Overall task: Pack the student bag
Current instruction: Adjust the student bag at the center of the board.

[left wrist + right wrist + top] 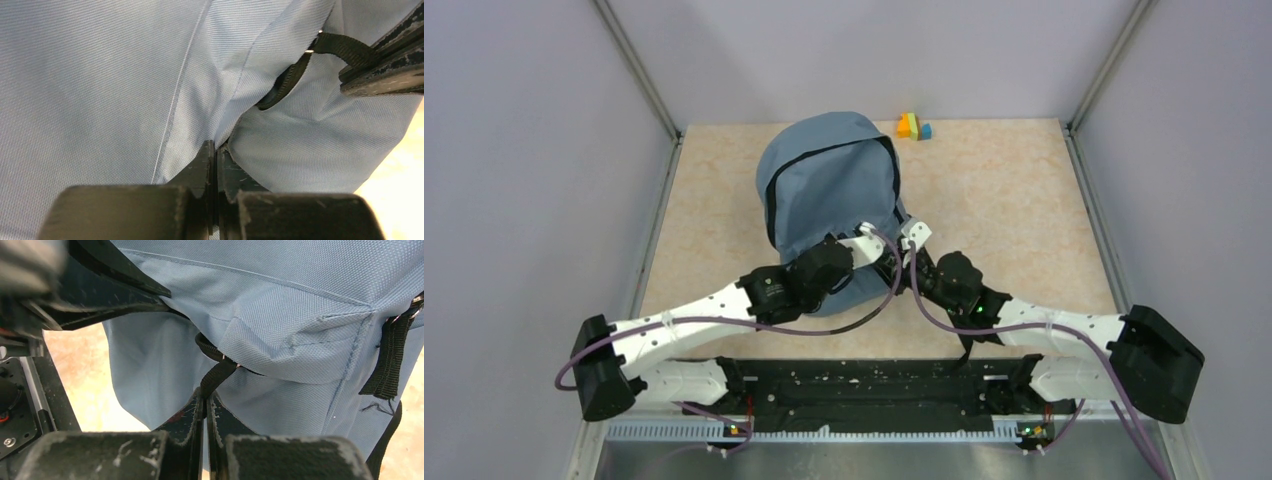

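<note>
Your left pincer [216, 152] pinches student bag [100, 75] fabric; your right pincer [205, 402] clamps its black pull strap [217, 375], both fully closed.

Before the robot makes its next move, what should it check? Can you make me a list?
1. Left gripper pinching the student bag fabric: ok.
2. Right gripper clamped on the zipper pull: ok.
3. Zipper open wide enough for packing: cannot tell.
4. Coloured blocks out of the arms' way: ok.
5. Bag lying fully on the table: no, its near end is lifted.
</note>
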Action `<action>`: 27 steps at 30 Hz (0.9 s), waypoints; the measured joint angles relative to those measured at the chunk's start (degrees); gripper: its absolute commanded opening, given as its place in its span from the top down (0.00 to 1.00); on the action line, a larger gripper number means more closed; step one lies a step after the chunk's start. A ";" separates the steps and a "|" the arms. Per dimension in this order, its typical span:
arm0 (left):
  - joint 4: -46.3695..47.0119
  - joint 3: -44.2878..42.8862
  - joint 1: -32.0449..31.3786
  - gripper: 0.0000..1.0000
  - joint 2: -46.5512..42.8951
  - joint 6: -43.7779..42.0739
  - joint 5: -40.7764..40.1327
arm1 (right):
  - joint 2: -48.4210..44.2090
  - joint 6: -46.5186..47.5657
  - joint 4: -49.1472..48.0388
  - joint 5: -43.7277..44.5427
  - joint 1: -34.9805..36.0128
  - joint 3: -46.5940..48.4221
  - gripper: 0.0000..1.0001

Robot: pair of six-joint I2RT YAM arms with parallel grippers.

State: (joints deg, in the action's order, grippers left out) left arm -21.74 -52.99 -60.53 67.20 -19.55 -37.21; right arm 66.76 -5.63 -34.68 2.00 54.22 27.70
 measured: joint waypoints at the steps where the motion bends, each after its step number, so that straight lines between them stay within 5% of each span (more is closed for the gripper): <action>1: 0.13 0.22 -0.11 1.00 -0.72 1.05 0.04 | 0.00 -0.17 0.00 -0.15 0.00 0.00 1.00; 12: 6.67 11.91 -0.22 1.00 -24.57 10.71 11.41 | 2.84 -4.68 -0.94 -2.75 0.02 -0.09 1.00; 27: 5.66 10.75 0.17 1.00 -19.28 12.66 16.61 | 12.87 -5.44 -7.15 -6.60 5.90 5.51 1.00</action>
State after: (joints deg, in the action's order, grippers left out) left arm -16.08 -42.24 -60.36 47.92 -6.90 -20.60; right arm 79.64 -11.07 -41.82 -4.60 60.12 33.21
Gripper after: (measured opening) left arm 0.020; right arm 0.006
